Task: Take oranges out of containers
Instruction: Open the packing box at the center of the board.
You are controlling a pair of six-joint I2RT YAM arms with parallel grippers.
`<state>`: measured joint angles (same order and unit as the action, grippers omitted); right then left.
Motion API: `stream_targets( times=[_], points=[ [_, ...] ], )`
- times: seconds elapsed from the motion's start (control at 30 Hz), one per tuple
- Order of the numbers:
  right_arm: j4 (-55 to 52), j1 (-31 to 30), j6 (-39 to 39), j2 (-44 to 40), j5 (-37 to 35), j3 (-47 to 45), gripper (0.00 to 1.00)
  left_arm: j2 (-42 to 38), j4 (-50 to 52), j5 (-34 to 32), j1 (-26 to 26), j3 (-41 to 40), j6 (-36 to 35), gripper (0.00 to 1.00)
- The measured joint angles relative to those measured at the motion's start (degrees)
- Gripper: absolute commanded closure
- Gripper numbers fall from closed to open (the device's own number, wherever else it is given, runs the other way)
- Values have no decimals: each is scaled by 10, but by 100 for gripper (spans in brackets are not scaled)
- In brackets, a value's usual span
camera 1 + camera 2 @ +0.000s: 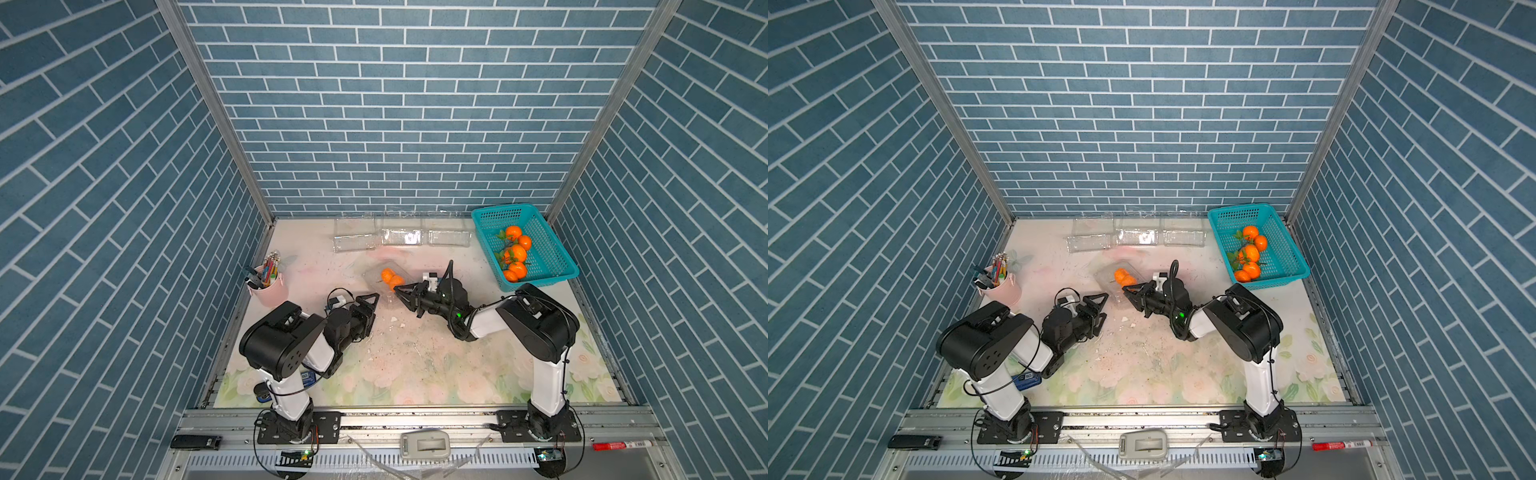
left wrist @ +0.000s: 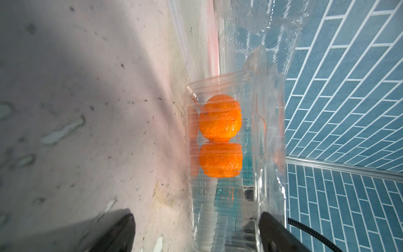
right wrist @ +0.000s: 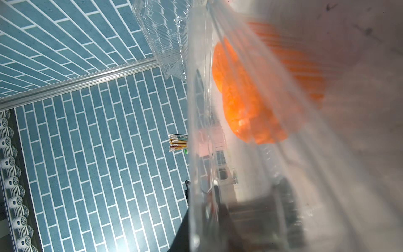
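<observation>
Two oranges (image 1: 390, 277) (image 1: 1123, 277) lie in a clear container (image 1: 374, 274) (image 1: 1105, 275) at mid table, its lid raised. In the left wrist view the oranges (image 2: 220, 120) sit side by side inside the container (image 2: 218, 207). My left gripper (image 1: 370, 297) (image 2: 196, 218) is open, its jaws astride the container's near end; one finger (image 2: 117, 231) stands well off the wall. My right gripper (image 1: 397, 289) (image 3: 202, 196) is shut on the container's thin plastic wall (image 3: 239, 163), close to the blurred oranges (image 3: 244, 104).
Three empty clear containers (image 1: 399, 237) line the back wall. A teal basket (image 1: 494, 212) at the back right holds several oranges (image 1: 515, 253). A pink pencil cup (image 1: 268, 286) stands at the left edge. Small white chips (image 1: 392, 320) lie between the arms.
</observation>
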<state>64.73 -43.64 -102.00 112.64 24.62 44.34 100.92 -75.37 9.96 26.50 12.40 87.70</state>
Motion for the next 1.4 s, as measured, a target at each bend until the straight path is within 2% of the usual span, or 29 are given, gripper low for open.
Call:
stream_targets(
  times=[0.43,1.4],
  points=[
    [17,-5,-7,14,-2,5,78,4,-2,-1,0,3,2,12],
    [59,-8,-49,42,-5,50,77,-28,18,-58,7,27,-16,16]
  ],
)
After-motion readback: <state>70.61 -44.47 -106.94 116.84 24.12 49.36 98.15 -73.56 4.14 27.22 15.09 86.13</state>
